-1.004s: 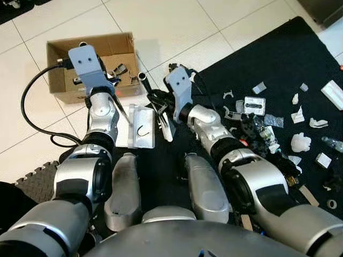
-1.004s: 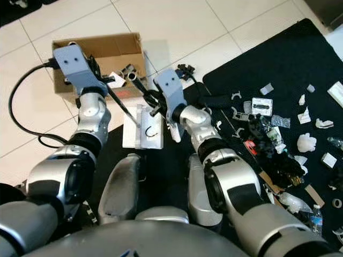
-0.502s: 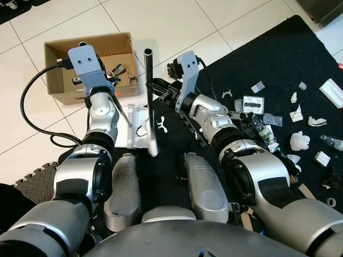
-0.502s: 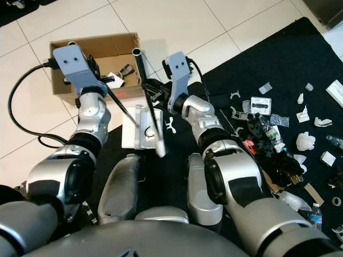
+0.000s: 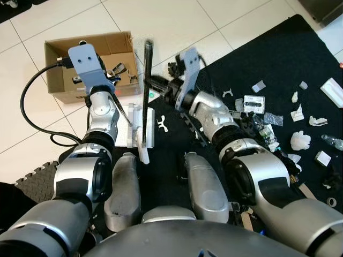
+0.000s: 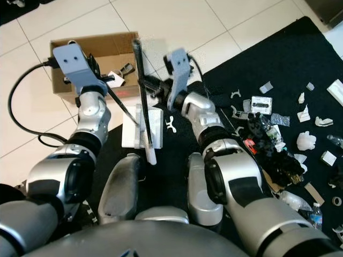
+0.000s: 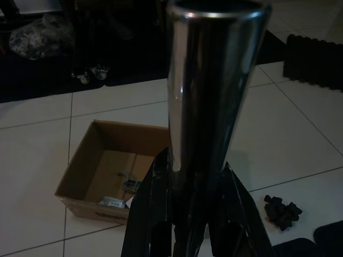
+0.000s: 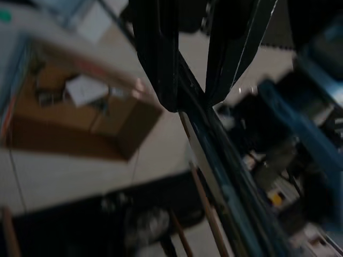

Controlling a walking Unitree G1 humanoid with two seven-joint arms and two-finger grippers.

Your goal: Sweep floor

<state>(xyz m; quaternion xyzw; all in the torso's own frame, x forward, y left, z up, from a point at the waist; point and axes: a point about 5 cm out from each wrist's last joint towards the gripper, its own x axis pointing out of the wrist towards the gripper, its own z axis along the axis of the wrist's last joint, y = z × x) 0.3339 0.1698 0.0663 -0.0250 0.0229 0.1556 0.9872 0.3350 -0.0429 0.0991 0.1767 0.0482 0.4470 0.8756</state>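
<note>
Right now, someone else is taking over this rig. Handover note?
Left hand: shut on the chrome tube handle of the white dustpan, which sits at the edge of the black mat.
Right hand: shut on the dark broom pole, white tip down beside the dustpan.
Done: both tools gripped.
Left: white plastic scraps strewn over the mat's right side, unswept. The brown cardboard box lies beyond the dustpan.

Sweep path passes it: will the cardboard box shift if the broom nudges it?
Probably slides: cardboard box sits open on smooth tile holding few small parts, so likely light. Low and wide, tipping seems unlikely.
</note>
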